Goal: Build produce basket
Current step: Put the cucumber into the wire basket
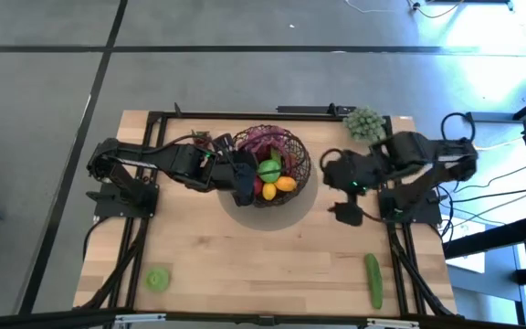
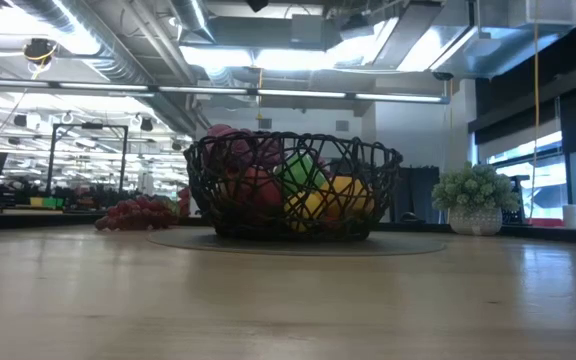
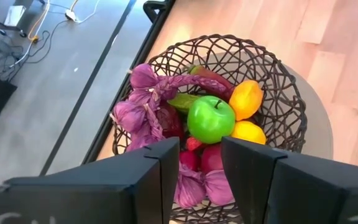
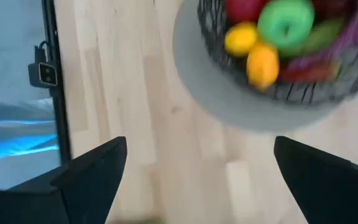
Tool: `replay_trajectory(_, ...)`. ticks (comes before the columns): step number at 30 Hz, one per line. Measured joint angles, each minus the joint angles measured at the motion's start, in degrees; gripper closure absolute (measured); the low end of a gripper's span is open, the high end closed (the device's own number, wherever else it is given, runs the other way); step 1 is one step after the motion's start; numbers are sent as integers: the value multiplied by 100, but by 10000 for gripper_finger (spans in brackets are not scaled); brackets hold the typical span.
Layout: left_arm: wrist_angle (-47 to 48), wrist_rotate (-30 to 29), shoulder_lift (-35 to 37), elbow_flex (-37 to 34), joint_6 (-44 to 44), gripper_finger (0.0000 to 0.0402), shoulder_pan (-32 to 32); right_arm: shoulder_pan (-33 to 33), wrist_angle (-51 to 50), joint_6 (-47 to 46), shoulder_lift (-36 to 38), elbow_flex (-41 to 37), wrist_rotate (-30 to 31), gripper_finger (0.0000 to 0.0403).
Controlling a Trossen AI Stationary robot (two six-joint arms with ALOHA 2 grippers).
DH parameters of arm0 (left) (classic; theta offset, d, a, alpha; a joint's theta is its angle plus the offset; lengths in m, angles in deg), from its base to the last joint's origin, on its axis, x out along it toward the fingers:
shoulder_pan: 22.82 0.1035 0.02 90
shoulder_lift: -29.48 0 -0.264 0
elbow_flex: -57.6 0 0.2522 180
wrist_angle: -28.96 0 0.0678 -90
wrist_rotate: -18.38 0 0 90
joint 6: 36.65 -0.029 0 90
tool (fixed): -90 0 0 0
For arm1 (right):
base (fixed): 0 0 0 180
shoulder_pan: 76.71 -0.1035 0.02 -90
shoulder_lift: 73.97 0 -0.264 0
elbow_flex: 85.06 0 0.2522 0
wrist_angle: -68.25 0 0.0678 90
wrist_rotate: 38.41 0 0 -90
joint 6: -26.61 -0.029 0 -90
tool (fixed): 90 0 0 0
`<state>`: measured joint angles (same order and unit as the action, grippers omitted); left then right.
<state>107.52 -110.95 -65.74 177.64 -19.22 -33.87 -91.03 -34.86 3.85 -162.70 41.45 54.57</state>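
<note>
Your left arm reaches in from the side and bends down over the basket, so the left end effector hangs just above the basket's near rim. Its two fingers stand a little way apart with nothing between them. Right under and just past them sit the produce: a green apple, two yellow-orange fruits, a red apple and purple pieces. Your right arm is folded up on the other side, and the right end effector is wide open and empty over bare bench, well apart from the basket. The view from above shows you things the other views miss: a green cucumber lies on the bench near the right arm's base, and a round green piece lies well away from the left end effector, near the front edge. The low view shows purple grapes on the bench just beside the basket, and a pale green bumpy cluster at the far side.
</note>
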Motion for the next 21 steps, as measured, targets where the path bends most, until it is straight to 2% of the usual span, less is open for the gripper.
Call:
replay_trajectory(6,-19,0,0,0,0,292,0,-584,-61,-2297,613,-1145,-16,3)
replay_trajectory(10,-18,0,0,0,0,292,0,-1081,-62,-3924,867,-1845,-291,3)
replay_trajectory(18,-29,0,0,0,0,291,0,-2119,-61,-6250,1269,-3115,-327,3)
replay_trajectory(21,-101,2,0,0,2,292,0,-2445,18,-7042,1352,-3431,-529,3)
